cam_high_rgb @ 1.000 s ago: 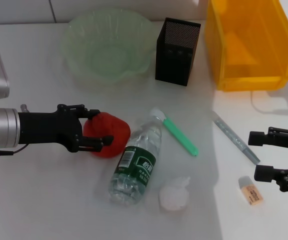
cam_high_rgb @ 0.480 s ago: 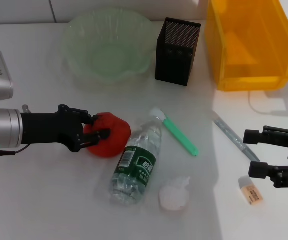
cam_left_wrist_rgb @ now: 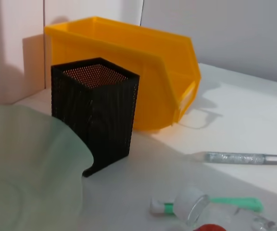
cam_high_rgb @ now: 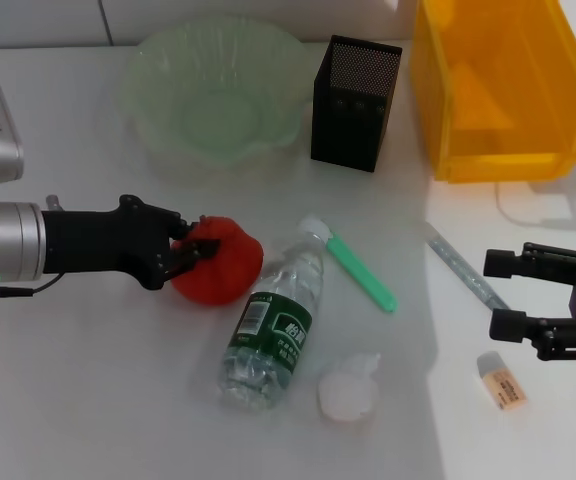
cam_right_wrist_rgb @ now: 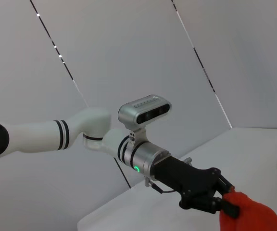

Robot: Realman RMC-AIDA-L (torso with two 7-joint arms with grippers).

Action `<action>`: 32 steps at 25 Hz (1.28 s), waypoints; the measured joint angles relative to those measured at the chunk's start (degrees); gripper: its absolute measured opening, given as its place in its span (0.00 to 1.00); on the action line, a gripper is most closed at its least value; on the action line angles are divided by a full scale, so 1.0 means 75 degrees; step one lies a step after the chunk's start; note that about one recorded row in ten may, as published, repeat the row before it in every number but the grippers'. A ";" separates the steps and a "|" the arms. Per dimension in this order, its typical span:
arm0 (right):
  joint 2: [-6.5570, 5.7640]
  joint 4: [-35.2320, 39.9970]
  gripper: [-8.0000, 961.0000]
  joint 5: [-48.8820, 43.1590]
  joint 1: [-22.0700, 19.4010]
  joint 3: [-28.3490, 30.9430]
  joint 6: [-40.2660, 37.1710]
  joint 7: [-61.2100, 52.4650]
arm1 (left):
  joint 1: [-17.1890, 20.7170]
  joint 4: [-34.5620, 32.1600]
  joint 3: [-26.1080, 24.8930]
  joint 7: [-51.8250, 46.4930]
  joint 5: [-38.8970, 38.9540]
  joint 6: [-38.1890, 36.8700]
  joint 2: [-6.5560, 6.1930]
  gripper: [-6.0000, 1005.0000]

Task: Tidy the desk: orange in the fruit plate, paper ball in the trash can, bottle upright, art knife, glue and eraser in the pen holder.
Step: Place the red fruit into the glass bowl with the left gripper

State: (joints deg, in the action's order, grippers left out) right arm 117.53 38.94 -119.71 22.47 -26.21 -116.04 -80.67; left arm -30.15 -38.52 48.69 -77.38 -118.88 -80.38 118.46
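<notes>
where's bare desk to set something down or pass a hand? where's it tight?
Free: the near-left desk, in front of the left gripper holding the orange, and the strip between the fruit plate and that arm. Tight: mid-desk, where the lying bottle, paper ball and green glue crowd together. The open right gripper hangs over the knife, by the eraser.

1. A flat, matte white bench fills the head view.
2. Its right part lies in brighter light, its left part in soft shade.
3. Behind its far edge stands a pale wall of smooth panels split by thin dark seams.
4. In the right wrist view the grey-white wall panels carry slanting seams.
</notes>
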 joint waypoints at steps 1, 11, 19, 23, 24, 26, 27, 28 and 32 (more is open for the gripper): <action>0.0000 0.0000 0.87 0.0000 0.0000 0.0000 0.0000 0.0000 | -0.0029 -0.0010 -0.0003 -0.0021 0.0045 -0.0076 -0.0006 0.17; -0.0002 -0.0034 0.87 0.0048 0.0018 0.0083 0.0024 -0.0009 | -0.0121 -0.0475 -0.0033 -0.0182 0.2413 0.0008 -0.0003 0.11; 0.0000 -0.0159 0.87 0.0069 -0.0007 0.0102 0.0104 -0.0013 | -0.0790 0.0331 0.0247 0.0128 0.3905 0.2236 0.0052 0.07; -0.0010 -0.0376 0.88 0.0075 0.0010 0.0108 0.0214 0.0020 | -0.1368 0.0972 0.0478 0.0015 0.3965 0.3316 0.0074 0.07; -0.0008 -0.0399 0.88 0.0074 0.0011 0.0108 0.0245 0.0022 | -0.1418 0.1018 0.0575 0.0022 0.3981 0.3457 0.0085 0.07; -0.0002 -0.0431 0.88 0.0074 0.0001 0.0108 0.0286 0.0026 | -0.1463 0.1047 0.0835 0.0072 0.4116 0.3699 0.0092 0.07; 0.0001 -0.0439 0.88 0.0075 -0.0007 0.0108 0.0292 0.0027 | -0.1449 0.1042 0.0937 0.0114 0.4254 0.3771 0.0095 0.07; 0.0006 -0.0475 0.88 0.0075 -0.0032 0.0108 0.0298 0.0038 | -0.1395 0.1023 0.1064 0.0227 0.4551 0.3846 0.0097 0.13; 0.0009 -0.0589 0.88 0.0075 -0.0043 0.0108 0.0328 0.0049 | -0.1270 0.1001 0.1122 0.0485 0.5002 0.3788 0.0097 0.33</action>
State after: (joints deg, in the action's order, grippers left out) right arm 117.60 34.52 -119.15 22.15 -25.40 -113.58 -80.30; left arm -39.67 -31.01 57.11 -73.74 -81.37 -51.97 119.18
